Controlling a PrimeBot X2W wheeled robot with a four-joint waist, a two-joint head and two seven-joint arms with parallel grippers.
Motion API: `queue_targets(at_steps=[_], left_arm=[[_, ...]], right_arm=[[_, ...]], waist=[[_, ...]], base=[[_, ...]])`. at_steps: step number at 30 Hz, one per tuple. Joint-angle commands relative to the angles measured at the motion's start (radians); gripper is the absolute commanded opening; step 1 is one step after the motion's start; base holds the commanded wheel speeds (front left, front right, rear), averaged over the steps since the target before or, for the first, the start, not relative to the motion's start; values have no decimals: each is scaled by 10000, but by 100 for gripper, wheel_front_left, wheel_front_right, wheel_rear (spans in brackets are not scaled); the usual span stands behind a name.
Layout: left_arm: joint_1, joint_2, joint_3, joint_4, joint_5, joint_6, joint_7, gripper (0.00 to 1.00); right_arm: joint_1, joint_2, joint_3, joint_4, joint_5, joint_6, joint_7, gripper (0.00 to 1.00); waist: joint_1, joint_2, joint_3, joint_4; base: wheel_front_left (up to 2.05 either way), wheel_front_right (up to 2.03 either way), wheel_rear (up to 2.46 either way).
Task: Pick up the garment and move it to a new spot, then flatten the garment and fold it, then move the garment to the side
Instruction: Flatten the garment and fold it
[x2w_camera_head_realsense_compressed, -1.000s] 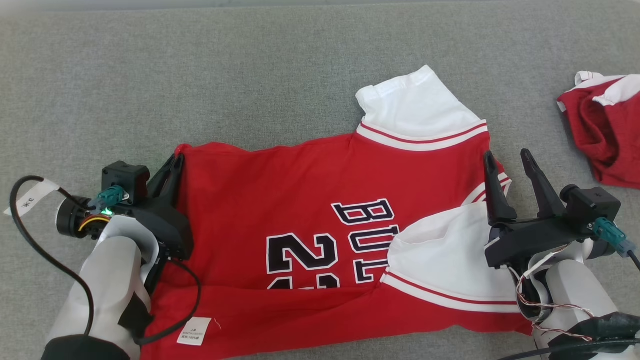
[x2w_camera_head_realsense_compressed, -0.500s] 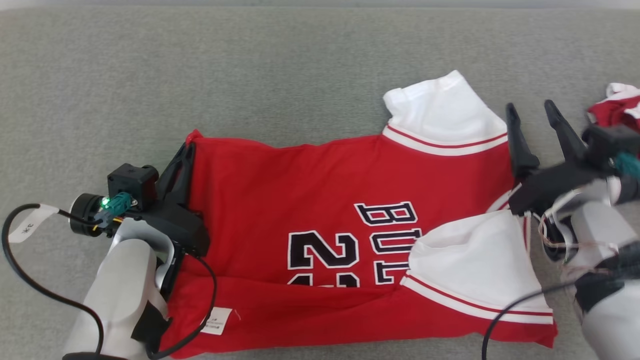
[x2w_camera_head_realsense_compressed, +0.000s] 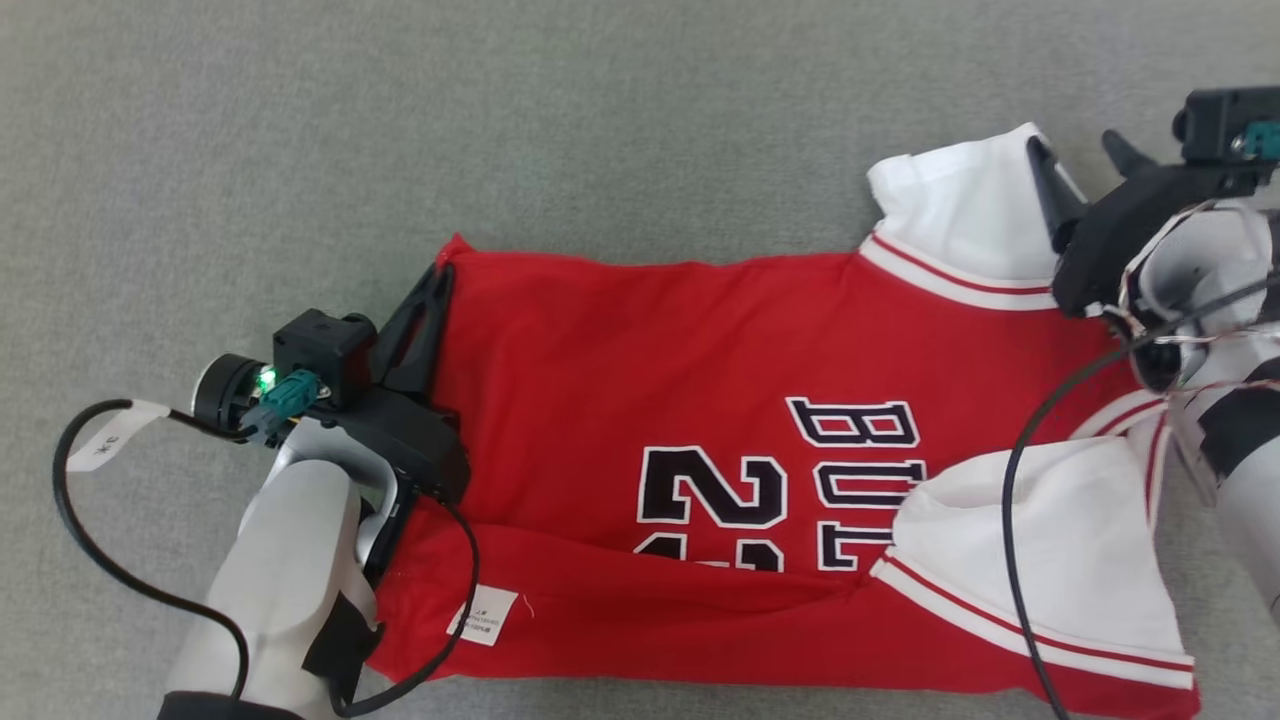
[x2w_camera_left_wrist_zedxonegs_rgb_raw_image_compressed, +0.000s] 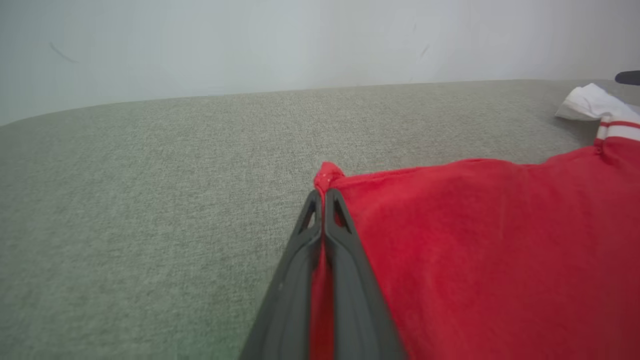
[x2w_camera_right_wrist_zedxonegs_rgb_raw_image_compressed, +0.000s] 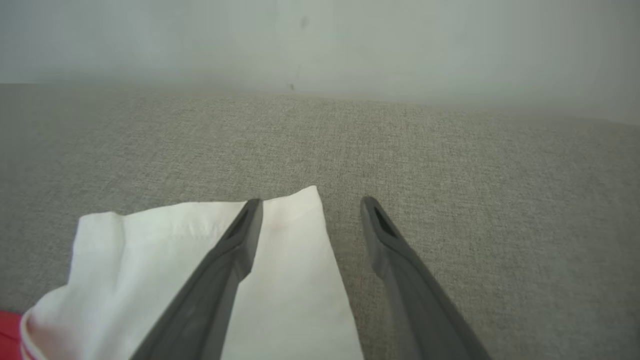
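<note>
The fingers of the left gripper (x2w_camera_left_wrist_zedxonegs_rgb_raw_image_compressed: 322, 197) are clamping tight on the red corner of the garment (x2w_camera_head_realsense_compressed: 650, 350), at its ten o'clock in the head view, probably anchoring it for stretching flat; the right gripper (x2w_camera_right_wrist_zedxonegs_rgb_raw_image_compressed: 311, 202) is hanging spread wide, one finger over the white sleeve (x2w_camera_right_wrist_zedxonegs_rgb_raw_image_compressed: 150, 260) at two o'clock, apparently lining up a grasp; the garment is lying partly creased on the grey surface (x2w_camera_head_realsense_compressed: 400, 120).

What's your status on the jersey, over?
Left gripper shut on jersey corner. Right gripper open, one finger over white sleeve. Jersey spread on grey surface. Nothing blocking.
</note>
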Motion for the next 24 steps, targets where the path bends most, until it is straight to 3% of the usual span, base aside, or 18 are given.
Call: queue_targets(at_steps=[1, 10, 11, 13, 15, 24], left_arm=[[-81, -6, -65, 10, -101, 5, -3, 0], [-265, -57, -408, 72, -278, -41, -3, 0], [-265, -63, -433, 60, -263, -29, -3, 0], [-228, -60, -485, 37, -308, -7, -3, 0], [-174, -65, -527, 19, -368, 27, -3, 0], [174, -57, -217, -16, -250, 80, -3, 0]], right_arm=[[-222, -97, 197, 248, 11, -11, 131, 100], [-1059, 5, 928, 1354, 393, -11, 517, 100], [-1098, 19, 1004, 1458, 410, -11, 544, 87], [-1102, 84, 1105, 1641, 501, -11, 492, 35], [-1143, 48, 1205, 1752, 512, -13, 296, 0], [-919, 144, 1634, 1420, 1022, -11, -1031, 0]], waist=[[0, 0, 247, 247], [0, 0, 546, 554], [0, 0, 563, 565], [0, 0, 570, 570], [0, 0, 557, 555], [0, 0, 203, 175]], base=[[0, 0, 0], [0, 0, 0], [0, 0, 0], [0, 0, 0], [0, 0, 0], [0, 0, 0]])
